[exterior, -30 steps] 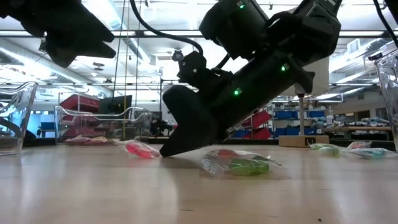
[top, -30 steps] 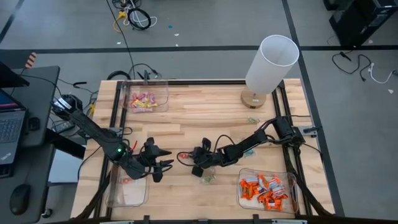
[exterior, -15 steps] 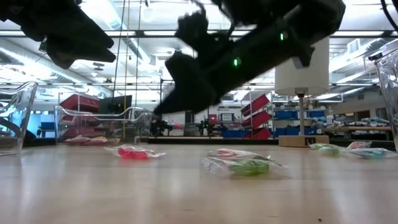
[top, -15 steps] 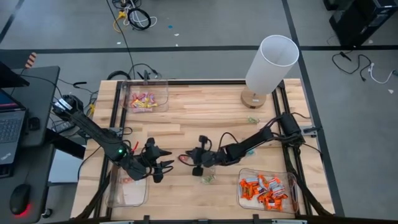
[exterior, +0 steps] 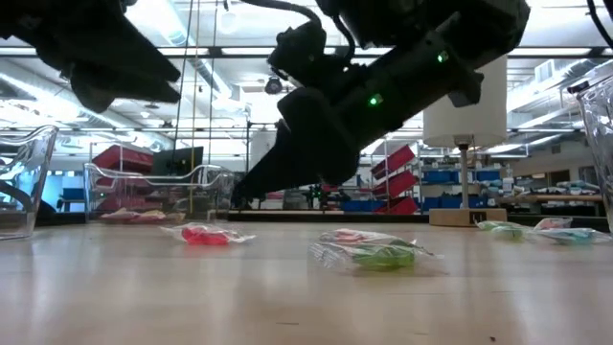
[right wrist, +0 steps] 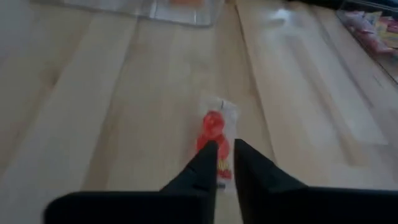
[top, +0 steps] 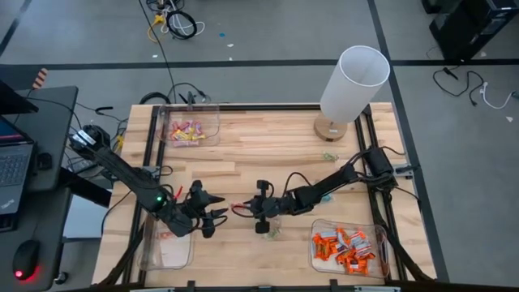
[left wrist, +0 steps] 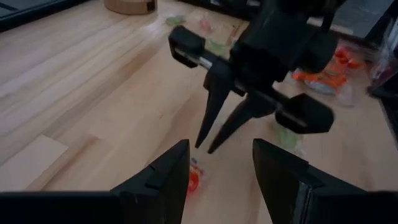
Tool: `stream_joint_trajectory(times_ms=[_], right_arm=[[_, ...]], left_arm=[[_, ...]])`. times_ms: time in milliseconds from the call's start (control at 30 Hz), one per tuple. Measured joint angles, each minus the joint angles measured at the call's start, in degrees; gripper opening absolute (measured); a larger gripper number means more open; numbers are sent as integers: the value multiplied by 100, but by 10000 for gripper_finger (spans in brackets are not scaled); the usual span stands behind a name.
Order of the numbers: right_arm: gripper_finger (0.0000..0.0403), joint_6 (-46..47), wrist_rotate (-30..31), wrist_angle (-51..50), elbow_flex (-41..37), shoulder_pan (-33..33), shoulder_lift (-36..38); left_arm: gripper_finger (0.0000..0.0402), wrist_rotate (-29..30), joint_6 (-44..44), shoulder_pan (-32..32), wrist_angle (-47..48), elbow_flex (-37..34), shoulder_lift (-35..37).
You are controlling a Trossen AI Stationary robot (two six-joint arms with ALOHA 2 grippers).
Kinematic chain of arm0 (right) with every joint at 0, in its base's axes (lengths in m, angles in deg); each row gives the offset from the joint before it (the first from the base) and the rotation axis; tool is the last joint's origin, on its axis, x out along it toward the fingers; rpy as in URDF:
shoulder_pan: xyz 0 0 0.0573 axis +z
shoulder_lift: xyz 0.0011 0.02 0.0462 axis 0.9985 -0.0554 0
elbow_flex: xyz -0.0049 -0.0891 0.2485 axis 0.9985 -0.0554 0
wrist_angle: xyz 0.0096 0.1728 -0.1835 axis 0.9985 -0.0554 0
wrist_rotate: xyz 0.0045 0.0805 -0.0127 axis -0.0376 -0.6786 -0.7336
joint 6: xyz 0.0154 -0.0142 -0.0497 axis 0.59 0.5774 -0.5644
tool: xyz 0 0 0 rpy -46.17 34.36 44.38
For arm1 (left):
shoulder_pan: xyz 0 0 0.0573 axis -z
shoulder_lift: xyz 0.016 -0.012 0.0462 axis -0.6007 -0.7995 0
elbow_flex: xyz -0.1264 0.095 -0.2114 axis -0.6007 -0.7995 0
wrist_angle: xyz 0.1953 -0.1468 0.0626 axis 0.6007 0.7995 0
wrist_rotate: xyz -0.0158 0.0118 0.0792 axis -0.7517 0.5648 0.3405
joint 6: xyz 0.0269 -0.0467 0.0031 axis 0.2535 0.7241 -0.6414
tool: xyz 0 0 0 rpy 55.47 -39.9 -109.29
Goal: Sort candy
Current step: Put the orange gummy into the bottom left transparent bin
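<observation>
**Right gripper poised over a red candy**

At table centre the right gripper (top: 246, 208) hangs above a red candy (right wrist: 213, 134), fingers nearly together with a slim gap, holding nothing; the low view shows clear air beneath its tips. At its 9 o'clock, the left gripper (top: 217, 216) waits, partly open. A green candy (exterior: 375, 252) lies near.

a robotics lab or workshop: storage shelves with blue bins (exterior: 536, 176) beyond the wooden table (top: 268, 150), loose cables (top: 174, 24) on the grey floor, a laptop (top: 12, 166) alongside
</observation>
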Motion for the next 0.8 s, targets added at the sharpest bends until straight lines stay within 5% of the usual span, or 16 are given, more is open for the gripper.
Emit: stream_joint_trajectory(times_ms=[467,633,800], right_arm=[[197,929,-22,129,7,-172,-501],[185,994,-174,82,9,-275,-501],[112,1040,-565,48,13,-392,-491]], left_arm=[[179,-1,32,-20,-196,4,-328],[179,0,2,-20,-193,4,-328],[179,0,0,-20,-178,4,-328]])
